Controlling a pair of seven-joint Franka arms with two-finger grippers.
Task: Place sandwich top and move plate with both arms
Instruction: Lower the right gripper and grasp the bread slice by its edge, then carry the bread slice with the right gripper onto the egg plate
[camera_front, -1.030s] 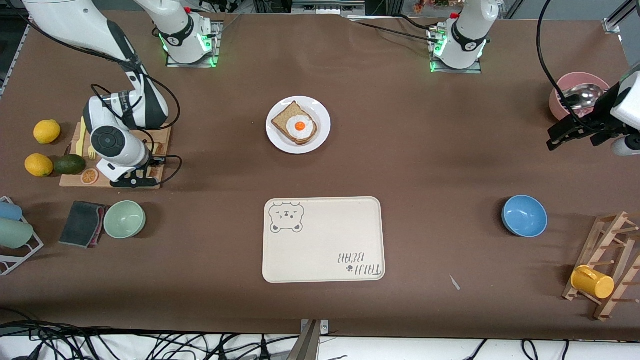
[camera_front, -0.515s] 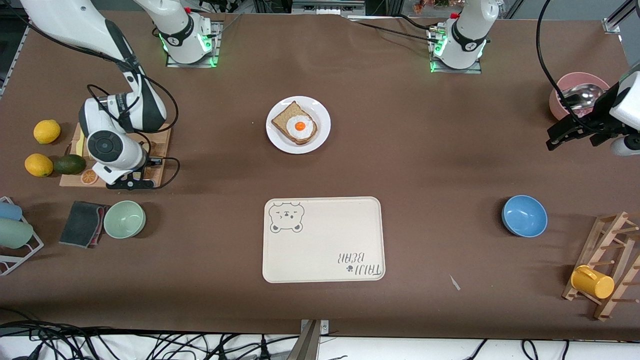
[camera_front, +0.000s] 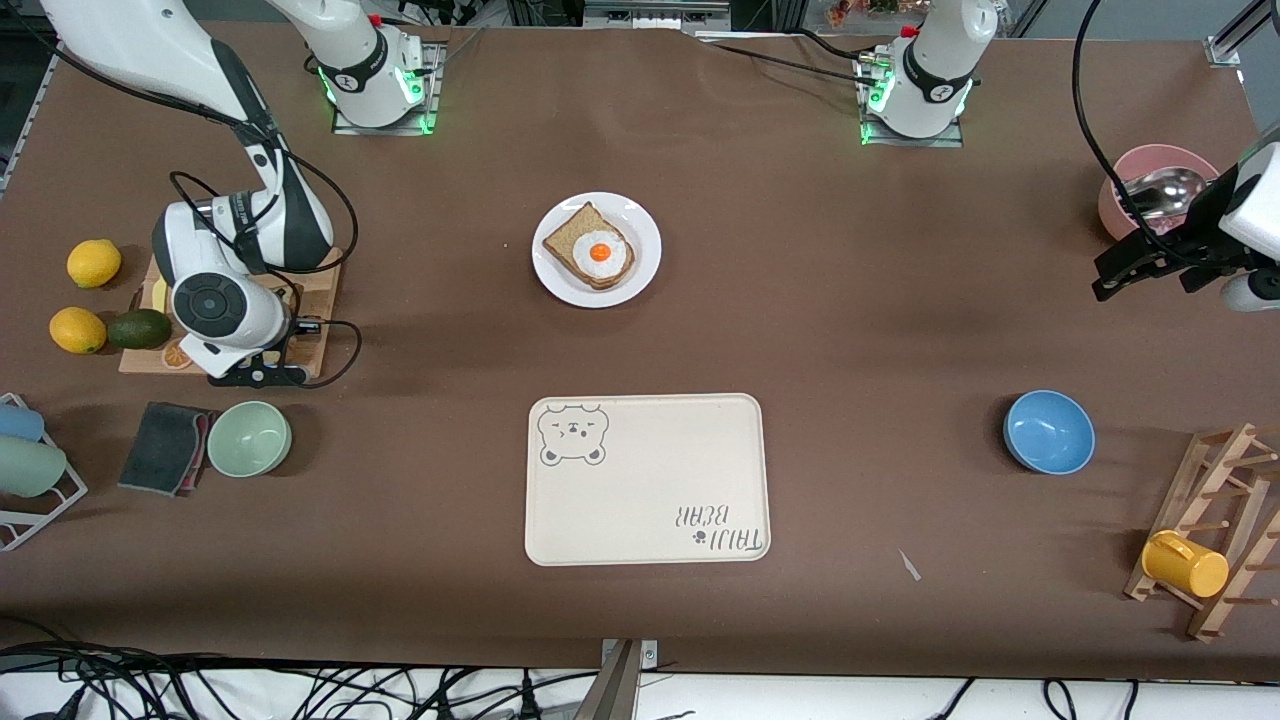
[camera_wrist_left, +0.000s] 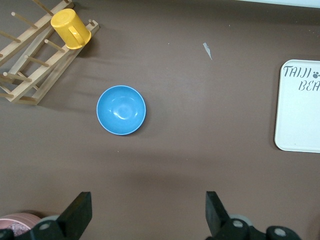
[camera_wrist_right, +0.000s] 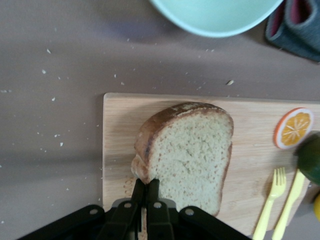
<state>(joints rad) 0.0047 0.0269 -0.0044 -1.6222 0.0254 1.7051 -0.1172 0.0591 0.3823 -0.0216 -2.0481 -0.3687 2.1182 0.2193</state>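
One sandwich top (camera_wrist_right: 190, 152) on one board (camera_wrist_right: 250, 165), right gripper (camera_wrist_right: 145, 192) pinched together at its edge. One plate (camera_front: 597, 249), one toast, one egg. Left gripper (camera_wrist_left: 148, 212) waits spread wide over bare table.

My two arms (camera_front: 205, 60) are glossy white with black joint bands, trailing looped black cables; green lights glow at both bases (camera_front: 378, 90), red buttons above.
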